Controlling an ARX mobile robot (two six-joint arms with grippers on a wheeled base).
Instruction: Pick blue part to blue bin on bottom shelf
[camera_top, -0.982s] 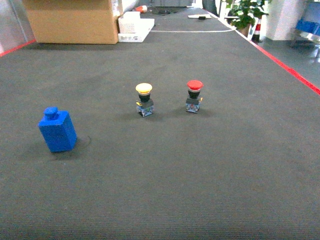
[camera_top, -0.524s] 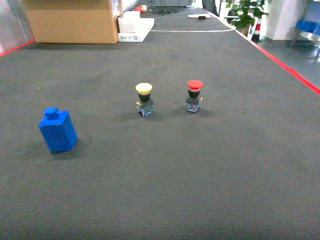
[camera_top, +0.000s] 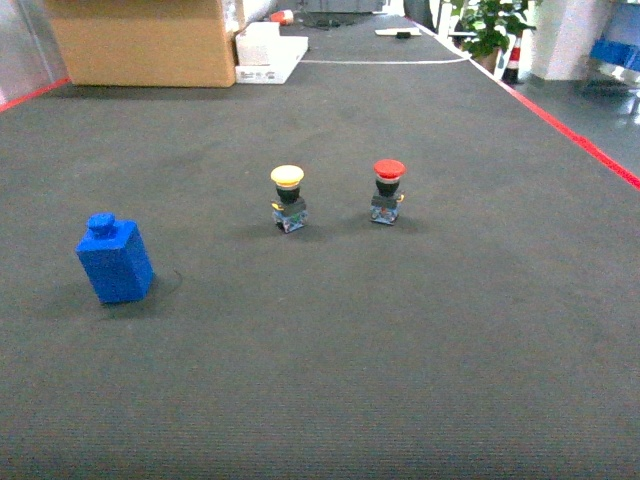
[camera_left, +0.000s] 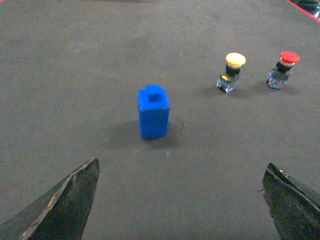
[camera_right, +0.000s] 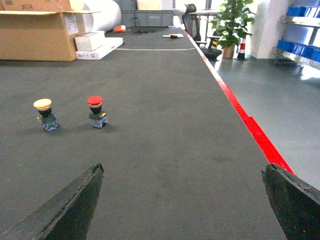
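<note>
Our left hand (camera_left: 181, 200) hangs wide open above the dark mat, its two dark fingers (camera_left: 65, 200) at the bottom corners of the wrist view with nothing between them. Just ahead of it stands the blue part (camera_left: 153, 111) — upright, stud on top, alone toward the left edge of the mat (camera_top: 330, 350). Further out, near the middle, we see a yellow push button (camera_top: 288, 198) and a red push button (camera_top: 387, 190) side by side, apart. Our right hand (camera_right: 182, 200) is equally wide and empty, over bare mat near the red-lined right edge. A cardboard box (camera_top: 140, 42) sits at the far left corner — white cartons (camera_top: 268, 52) beside it.
</note>
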